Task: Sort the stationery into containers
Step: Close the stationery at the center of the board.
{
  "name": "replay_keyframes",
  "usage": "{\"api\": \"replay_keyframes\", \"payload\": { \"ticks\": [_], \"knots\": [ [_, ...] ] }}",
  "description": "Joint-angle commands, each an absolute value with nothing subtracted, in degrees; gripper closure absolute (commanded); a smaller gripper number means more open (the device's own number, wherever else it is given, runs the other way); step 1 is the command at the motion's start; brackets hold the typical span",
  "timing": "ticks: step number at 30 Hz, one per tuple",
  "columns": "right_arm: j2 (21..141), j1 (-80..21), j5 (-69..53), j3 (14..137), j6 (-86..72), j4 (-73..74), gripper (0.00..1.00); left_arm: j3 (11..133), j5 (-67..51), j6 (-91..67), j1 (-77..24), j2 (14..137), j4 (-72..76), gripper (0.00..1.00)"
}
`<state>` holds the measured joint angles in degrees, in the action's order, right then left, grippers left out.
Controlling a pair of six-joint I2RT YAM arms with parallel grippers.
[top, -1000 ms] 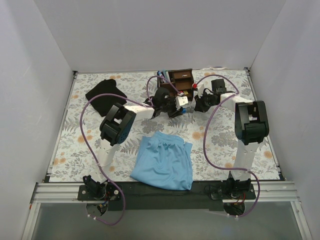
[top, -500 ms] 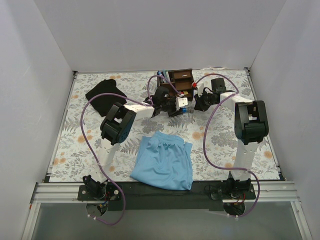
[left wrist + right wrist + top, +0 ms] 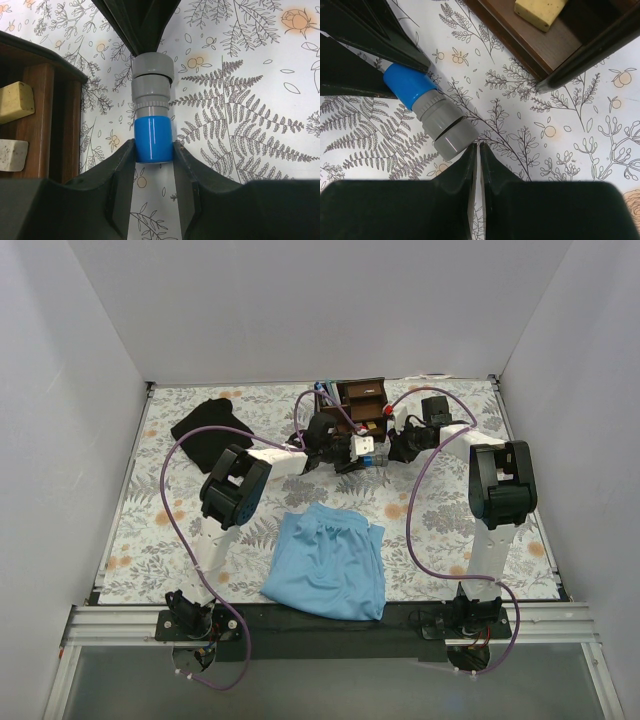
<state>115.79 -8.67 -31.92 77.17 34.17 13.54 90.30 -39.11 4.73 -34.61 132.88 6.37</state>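
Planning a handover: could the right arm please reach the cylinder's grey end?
Probably yes: the grey end lies bare beside the shut right fingers; the left fingers grip only the blue cap.

Bright, even, diffuse light fills all three views, bouncing off the white walls (image 3: pixel 100 320). Shadows on the worktop (image 3: pixel 150 530) are faint and soft-edged. The overhead view is sharp throughout. In both wrist views the near jaws are dark and slightly blurred, and the blue cap (image 3: pixel 153 137) carries a soft sheen.
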Motion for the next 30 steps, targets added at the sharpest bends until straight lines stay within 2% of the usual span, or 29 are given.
{"api": "replay_keyframes", "payload": {
  "ticks": [1, 14, 30],
  "knots": [
    [115.93, -9.05, -33.57, 78.31, 33.31, 13.27, 0.86, 90.17, -38.93, 5.45, -34.37, 133.51, 0.26, 0.95],
    [115.31, -9.23, -34.19, 77.96, 30.41, 13.27, 0.86, 95.27, -38.58, 4.4, -35.33, 134.65, -6.94, 0.94],
    [115.57, -9.84, -33.22, 76.11, 28.3, 13.71, 0.86, 93.96, -39.2, -2.45, -35.68, 134.65, -2.37, 0.96]
  ]
}}
